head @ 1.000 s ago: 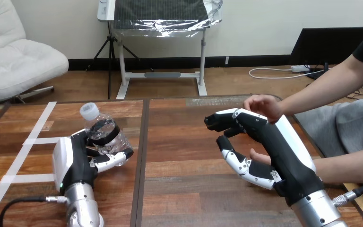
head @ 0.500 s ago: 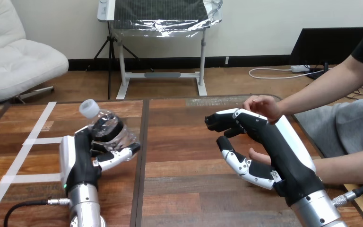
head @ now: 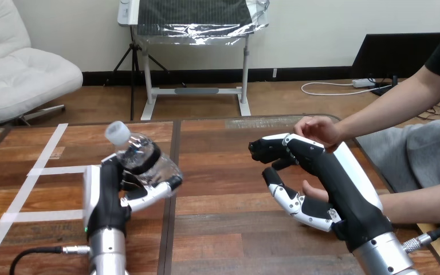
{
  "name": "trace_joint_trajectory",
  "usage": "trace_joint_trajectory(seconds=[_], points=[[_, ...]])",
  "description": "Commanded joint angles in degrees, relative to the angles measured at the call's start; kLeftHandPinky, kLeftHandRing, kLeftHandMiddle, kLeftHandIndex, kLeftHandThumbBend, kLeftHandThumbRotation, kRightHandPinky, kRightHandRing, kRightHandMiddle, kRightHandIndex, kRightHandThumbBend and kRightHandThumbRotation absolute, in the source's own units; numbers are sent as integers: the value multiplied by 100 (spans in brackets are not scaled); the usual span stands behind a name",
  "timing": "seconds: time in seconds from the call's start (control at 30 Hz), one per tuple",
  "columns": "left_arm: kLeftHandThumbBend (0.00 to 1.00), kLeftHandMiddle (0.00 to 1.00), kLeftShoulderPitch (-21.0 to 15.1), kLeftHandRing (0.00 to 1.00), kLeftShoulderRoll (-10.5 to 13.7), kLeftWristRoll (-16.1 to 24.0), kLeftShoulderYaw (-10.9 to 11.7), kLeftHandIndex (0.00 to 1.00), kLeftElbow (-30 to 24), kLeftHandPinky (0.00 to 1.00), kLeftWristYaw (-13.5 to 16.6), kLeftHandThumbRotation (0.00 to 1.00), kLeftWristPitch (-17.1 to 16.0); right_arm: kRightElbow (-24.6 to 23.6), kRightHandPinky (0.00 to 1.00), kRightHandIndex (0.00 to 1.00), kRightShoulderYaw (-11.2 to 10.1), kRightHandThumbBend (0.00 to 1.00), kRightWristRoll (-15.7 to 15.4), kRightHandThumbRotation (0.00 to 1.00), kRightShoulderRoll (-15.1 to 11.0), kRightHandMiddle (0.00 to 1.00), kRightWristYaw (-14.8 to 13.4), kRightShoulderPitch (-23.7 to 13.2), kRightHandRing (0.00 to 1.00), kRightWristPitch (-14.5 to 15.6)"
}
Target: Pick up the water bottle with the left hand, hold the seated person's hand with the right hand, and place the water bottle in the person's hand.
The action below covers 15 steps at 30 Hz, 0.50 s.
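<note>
Left hand [head: 112, 192]: clamped round water bottle [head: 143, 160]
Right hand [head: 321, 172]: half open, empty
Person's lower hand [head: 315, 190]: found well right of water bottle

black, white-shelled left robot hand [head: 110, 195] on silver forearm [head: 107, 259].

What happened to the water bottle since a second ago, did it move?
Yes. The left hand carried the water bottle to the right, closer to the dark seam down the middle of the table.
</note>
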Motion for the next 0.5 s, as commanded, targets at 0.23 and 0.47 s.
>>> trace_joint_trajectory(seconds=[0.23,0.47], points=[[60,42,235,40,-30,152,-60,51,-2329,39,-471,0,398,-332,62,74,-394,34,-184,0,-554,74,118,-471,72,-34],[60,42,404,40,-58,232,-68,51,-2706,39,-608,0,604,-599,68,76,-666,43,-419,0,-986,77,296,-483,76,430]])
